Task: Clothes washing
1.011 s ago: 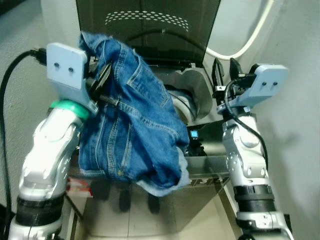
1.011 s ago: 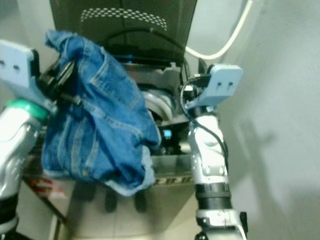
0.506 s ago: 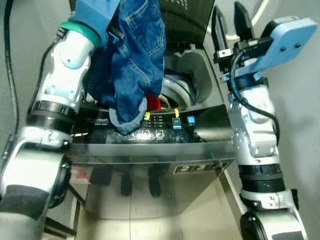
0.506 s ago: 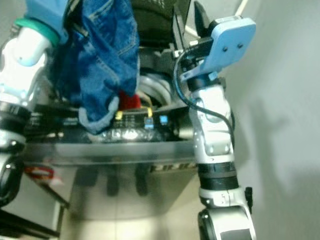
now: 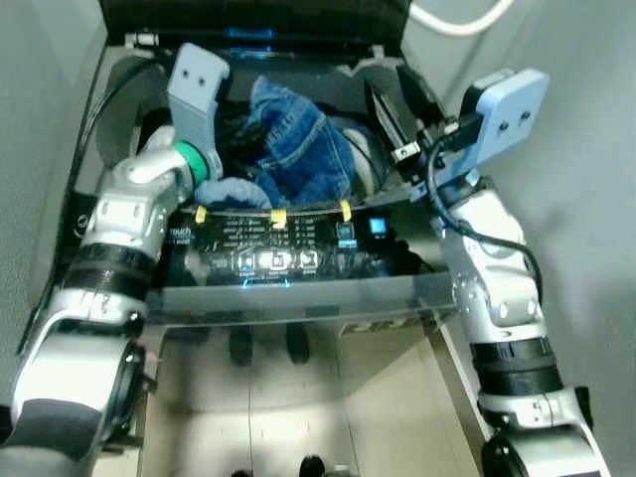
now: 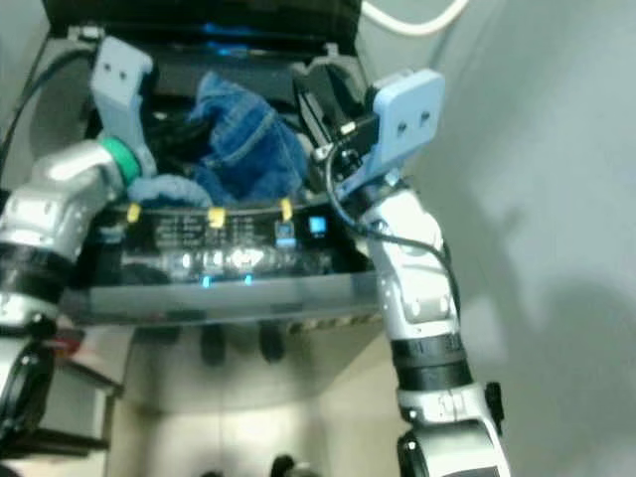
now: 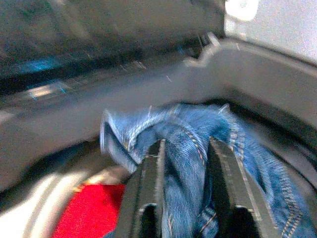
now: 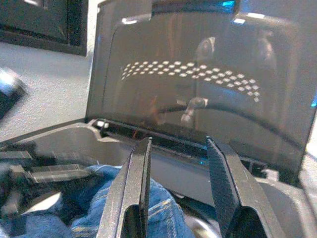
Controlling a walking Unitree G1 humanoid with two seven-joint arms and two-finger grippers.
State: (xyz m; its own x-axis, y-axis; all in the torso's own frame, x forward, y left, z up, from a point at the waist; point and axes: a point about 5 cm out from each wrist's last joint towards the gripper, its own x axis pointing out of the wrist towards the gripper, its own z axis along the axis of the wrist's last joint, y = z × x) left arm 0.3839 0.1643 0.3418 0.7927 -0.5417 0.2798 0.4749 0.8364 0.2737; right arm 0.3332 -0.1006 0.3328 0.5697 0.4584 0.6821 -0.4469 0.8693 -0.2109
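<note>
Left eye view: the jeans [image 5: 298, 149], a second ago hanging above the washer [image 5: 298, 298], now lie in its tub, left gripper [image 7: 185, 163] still pinching denim, right gripper [image 8: 181, 178] spread empty; release remains.

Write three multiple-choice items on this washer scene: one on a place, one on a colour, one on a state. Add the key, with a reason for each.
1. Where are the jeans?
A. On the floor
B. In the washer's open top
C. On the right arm

2. What colour is the item beside the jeans in the drum?
A. Red
B. Green
C. Yellow

3. What is the left claw doing?
A. Hanging empty
B. Pressing a button
C. Gripping denim

Key: B, the jeans sit in the washer opening under its raised lid. A, a red cloth lies there. C, denim is pinched between its fingers.
</note>
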